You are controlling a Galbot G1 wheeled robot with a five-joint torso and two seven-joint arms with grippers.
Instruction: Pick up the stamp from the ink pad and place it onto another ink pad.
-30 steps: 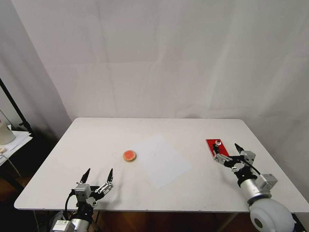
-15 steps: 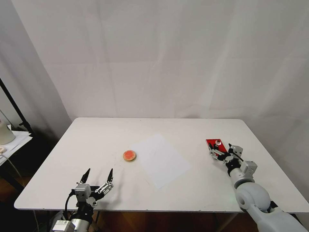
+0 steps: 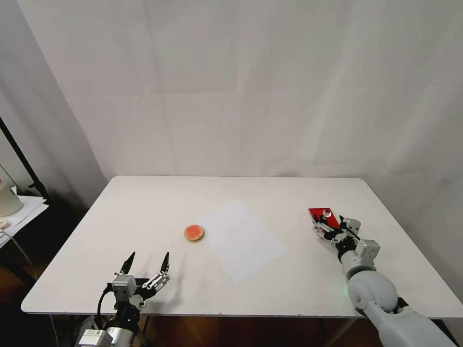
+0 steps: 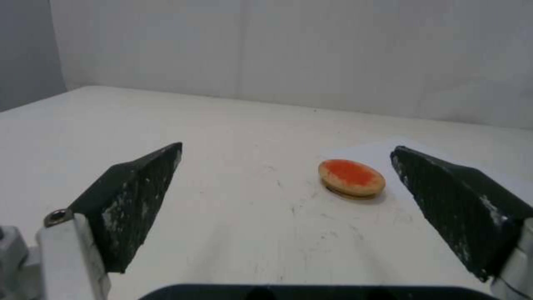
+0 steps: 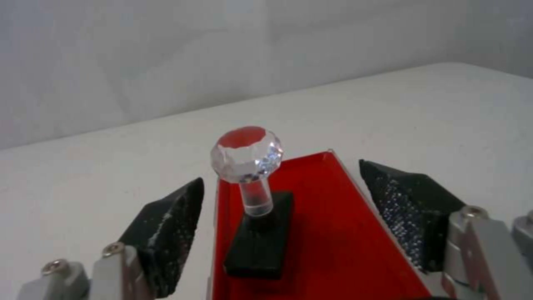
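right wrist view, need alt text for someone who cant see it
The open right gripper straddles a small stamp with a clear faceted knob, standing upright on the red rectangular ink pad, its fingers not touching it. A white table lies around them.

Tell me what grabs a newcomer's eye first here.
The stamp with its clear knob stands upright on the red ink pad near the table's right side, between the open fingers of the right gripper. The small round ink pad sits mid-table beside a paper sheet; the left gripper hovers open near the front edge.

Lab setup — white table (image 3: pixel 144 212), draped backdrop (image 3: pixel 241 86).
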